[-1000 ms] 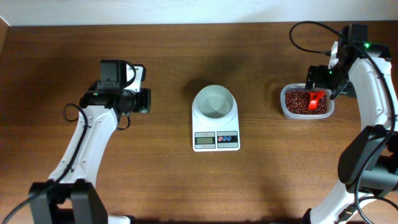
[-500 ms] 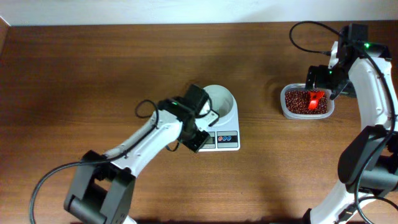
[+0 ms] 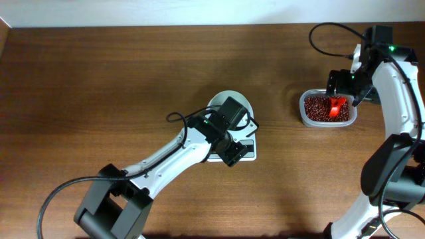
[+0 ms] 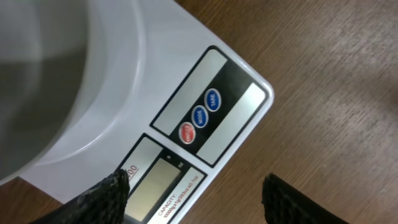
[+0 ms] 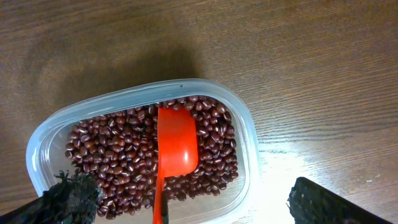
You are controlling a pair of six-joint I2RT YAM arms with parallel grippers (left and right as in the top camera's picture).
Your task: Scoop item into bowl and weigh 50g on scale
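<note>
**Op:** What's changed?

**Eng:** Your left gripper (image 4: 196, 190) has swung in from the left side of the table (image 3: 99, 79) and now hangs over the front of the scale (image 4: 155, 62). It was closed up out there. Now its fingers stand apart with nothing between them.

**Op:** Meaning for the task?

**Eng:** My read is that you're going for the panel, to switch on or zero before any scooping. The red and blue buttons (image 4: 199, 116) sit just ahead of the fingertips, and the display (image 4: 155, 180) is right by the left one. I can't read the digits.

**Op:** Bowl?

**Eng:** The bowl (image 4: 37, 74) is on the scale platform, half hidden under your arm from overhead. No beans show in the part that's visible.

**Op:** Right side?

**Eng:** No change. Your right gripper (image 5: 193, 196) hovers over the clear tub (image 5: 249, 137), spread wide and holding nothing. The beans (image 5: 112, 155) are all in the tub. The red scoop (image 5: 177, 140) lies on top of them, untouched.

**Op:** Pose?

**Eng:** Your left arm is stretched diagonally across the table with the wrist pointed down at the panel. Scooping hasn't started.
</note>
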